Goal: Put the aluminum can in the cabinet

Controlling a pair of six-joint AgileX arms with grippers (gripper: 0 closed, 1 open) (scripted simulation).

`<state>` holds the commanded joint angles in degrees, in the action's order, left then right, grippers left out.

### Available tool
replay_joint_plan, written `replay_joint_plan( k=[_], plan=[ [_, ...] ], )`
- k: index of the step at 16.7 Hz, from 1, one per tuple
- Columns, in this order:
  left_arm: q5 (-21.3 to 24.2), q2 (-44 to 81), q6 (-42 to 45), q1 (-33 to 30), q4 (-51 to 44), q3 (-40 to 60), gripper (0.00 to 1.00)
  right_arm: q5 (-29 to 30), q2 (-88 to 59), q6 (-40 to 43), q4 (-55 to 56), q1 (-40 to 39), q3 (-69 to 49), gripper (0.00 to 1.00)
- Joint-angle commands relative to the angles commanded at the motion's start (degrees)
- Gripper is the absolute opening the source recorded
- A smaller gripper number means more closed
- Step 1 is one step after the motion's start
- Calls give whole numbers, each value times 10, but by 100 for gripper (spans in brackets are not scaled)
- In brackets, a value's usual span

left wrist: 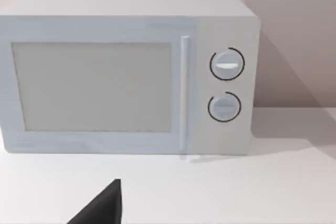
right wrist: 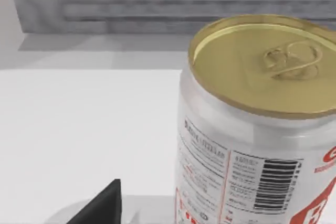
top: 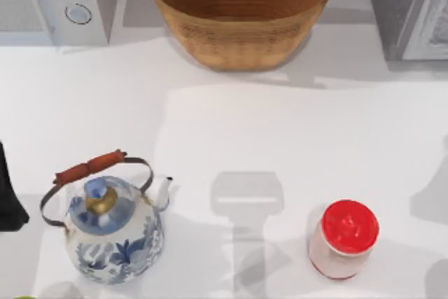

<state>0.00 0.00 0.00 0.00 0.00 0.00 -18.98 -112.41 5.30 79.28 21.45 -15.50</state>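
1. Left gripper (left wrist: 105,207) is held above the table (left wrist: 220,192) at its left side, facing the microwave (left wrist: 126,72); whether it is apart or together cannot be told, and nothing is seen held.
2. Right gripper (right wrist: 104,206) is placed close to the aluminum can (right wrist: 252,129), with one dark tip seen apart from its wall; its opening cannot be told.
3. The can is stood upright on the table, with the cabinet (right wrist: 157,9) behind it.
4. The can is judged light, thin-walled, smooth and easily dented; a gentle hold across the mid-body is advised.
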Motion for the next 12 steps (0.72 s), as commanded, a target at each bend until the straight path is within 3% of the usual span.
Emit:
replay_joint_plan(
  k=[7, 12],
  plan=[
    [0, 0, 0, 0, 0, 0, 100, 31, -75, -10, -25, -31, -104, 100],
    [0, 0, 0, 0, 0, 0, 100, 48, -90, -15, -20, -49, -113, 100]
  ],
)
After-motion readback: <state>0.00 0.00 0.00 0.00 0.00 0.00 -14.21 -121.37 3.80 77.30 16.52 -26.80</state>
